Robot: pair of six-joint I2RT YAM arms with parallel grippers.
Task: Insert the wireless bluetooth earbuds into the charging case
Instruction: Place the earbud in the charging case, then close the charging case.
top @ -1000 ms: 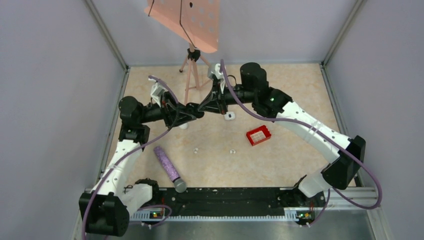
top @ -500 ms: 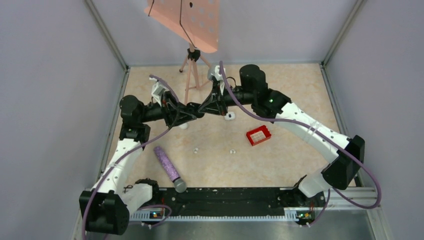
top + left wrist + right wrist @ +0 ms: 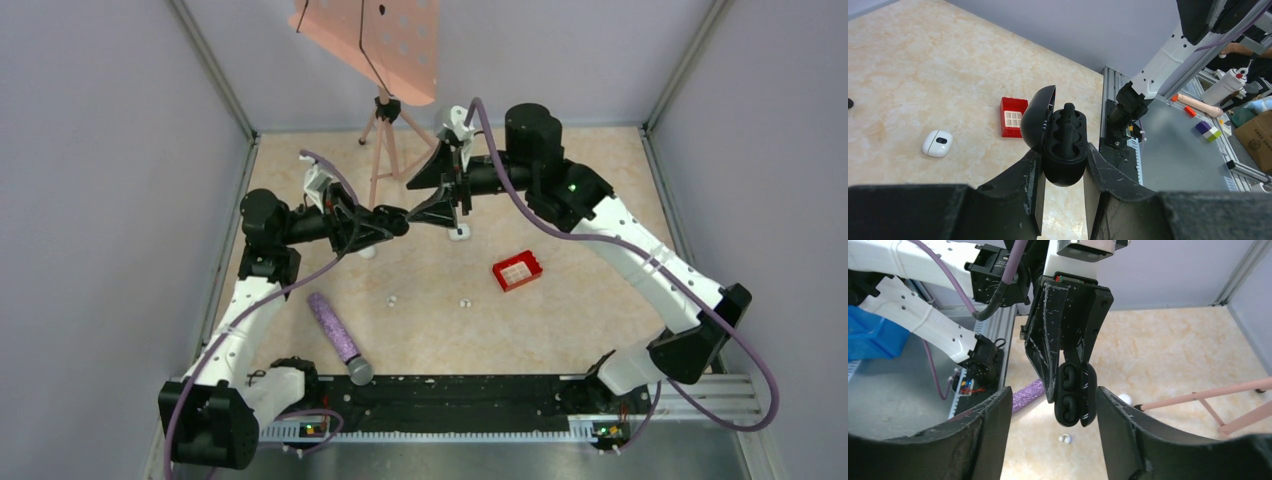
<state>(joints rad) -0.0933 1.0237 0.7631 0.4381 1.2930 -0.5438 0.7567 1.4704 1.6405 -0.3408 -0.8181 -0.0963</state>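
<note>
The left gripper [image 3: 1063, 152] is clenched on a black charging case [image 3: 1064, 167], one finger on each flank. The case's lid is swung open to the gripper's left. Two dark sockets face outward, and I cannot tell whether anything sits in them.

The right gripper [image 3: 410, 203] faces the left one tip to tip, with its jaws spread wide and nothing in them. In the right wrist view the black case hangs in the gap between its fingers, touching neither.

A white charging case [image 3: 459, 232] with a dark spot lies on the table beneath the right gripper, apart from both tools. From the left wrist it sits low and off to the gripper's left, near the red basket [image 3: 1013, 116].

Two white earbuds [image 3: 392, 299] lie on the table, well apart from each other. Both are on the base side of the grippers and below them, and neither tool touches them. The purple microphone [image 3: 338, 335] lies nearer the left arm's base.
</note>
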